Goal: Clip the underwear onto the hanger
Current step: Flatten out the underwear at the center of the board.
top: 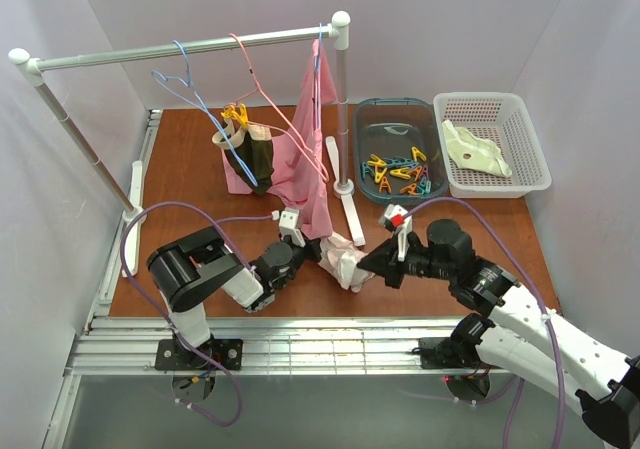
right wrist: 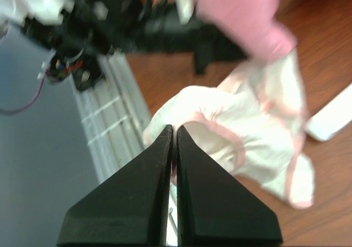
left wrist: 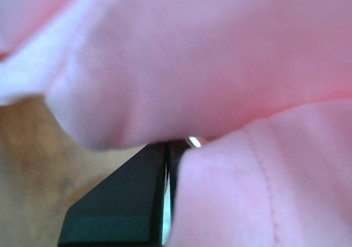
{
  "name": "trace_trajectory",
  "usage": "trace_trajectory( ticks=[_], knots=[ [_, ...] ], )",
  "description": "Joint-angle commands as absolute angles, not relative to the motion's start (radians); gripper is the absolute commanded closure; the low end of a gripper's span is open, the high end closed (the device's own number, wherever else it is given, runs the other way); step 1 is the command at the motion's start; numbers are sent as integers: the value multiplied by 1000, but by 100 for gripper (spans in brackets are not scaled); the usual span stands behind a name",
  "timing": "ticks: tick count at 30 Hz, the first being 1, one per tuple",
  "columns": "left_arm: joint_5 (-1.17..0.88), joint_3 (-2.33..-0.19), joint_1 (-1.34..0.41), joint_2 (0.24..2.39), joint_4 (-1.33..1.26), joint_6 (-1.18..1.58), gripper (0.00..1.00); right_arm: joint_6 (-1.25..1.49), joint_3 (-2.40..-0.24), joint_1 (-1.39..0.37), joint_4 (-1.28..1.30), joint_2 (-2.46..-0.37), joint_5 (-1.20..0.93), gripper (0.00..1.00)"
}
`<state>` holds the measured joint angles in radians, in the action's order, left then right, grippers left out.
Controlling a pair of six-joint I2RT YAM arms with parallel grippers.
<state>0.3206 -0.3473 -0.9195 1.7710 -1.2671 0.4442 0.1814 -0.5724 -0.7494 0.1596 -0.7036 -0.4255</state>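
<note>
The underwear (top: 343,265) is a bunched pale pinkish-white piece with pink edging, low over the table's front between my two grippers. My right gripper (top: 366,262) is shut on its pink-edged rim, as the right wrist view (right wrist: 174,129) shows, with the rest of the underwear (right wrist: 247,137) hanging beyond. My left gripper (top: 311,253) sits at the underwear's left side under a hanging pink garment. In the left wrist view its jaws (left wrist: 171,146) stand together, and pink fabric (left wrist: 220,65) covers one finger, so what they pinch is hidden. The light-blue hanger (top: 187,86) hangs on the rail, far left.
A pink hanger (top: 262,87) carries dark olive underwear (top: 256,155) with yellow pegs. A pink garment (top: 312,159) hangs from the rail (top: 200,47). A grey tray (top: 368,129) of coloured pegs and a white basket (top: 530,139) holding a cream garment (top: 478,149) stand at back right.
</note>
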Motion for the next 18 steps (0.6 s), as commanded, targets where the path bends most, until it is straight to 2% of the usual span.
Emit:
trace_trajectory(
  ticks=[1, 6, 10, 12, 13, 14, 15, 16, 18],
  knots=[
    [373, -356, -881, 1747, -1296, 425, 100, 183, -517, -827, 186, -678, -457, 98],
    [350, -333, -827, 1772, -1360, 429, 100, 235, -466, -932, 225, -666, -428, 99],
    [344, -296, -808, 1776, -1397, 436, 100, 264, -468, -1073, 267, -748, -307, 99],
    [331, -285, -804, 1776, -1420, 434, 100, 284, -472, -1106, 252, -816, -278, 86],
    [328, -276, -804, 1775, -1422, 433, 100, 288, -474, -1121, 238, -831, -266, 75],
    [325, -275, -804, 1776, -1424, 433, 100, 288, -474, -1124, 226, -845, -259, 55],
    [322, -270, -804, 1775, -1425, 433, 100, 291, -477, -1126, 209, -842, -244, 50],
    [318, -259, -804, 1773, -1430, 433, 100, 301, -482, -1126, 187, -838, -179, 40],
    [310, -246, -804, 1770, -1450, 433, 100, 313, -505, -1126, 176, -810, -79, 32]
  ],
)
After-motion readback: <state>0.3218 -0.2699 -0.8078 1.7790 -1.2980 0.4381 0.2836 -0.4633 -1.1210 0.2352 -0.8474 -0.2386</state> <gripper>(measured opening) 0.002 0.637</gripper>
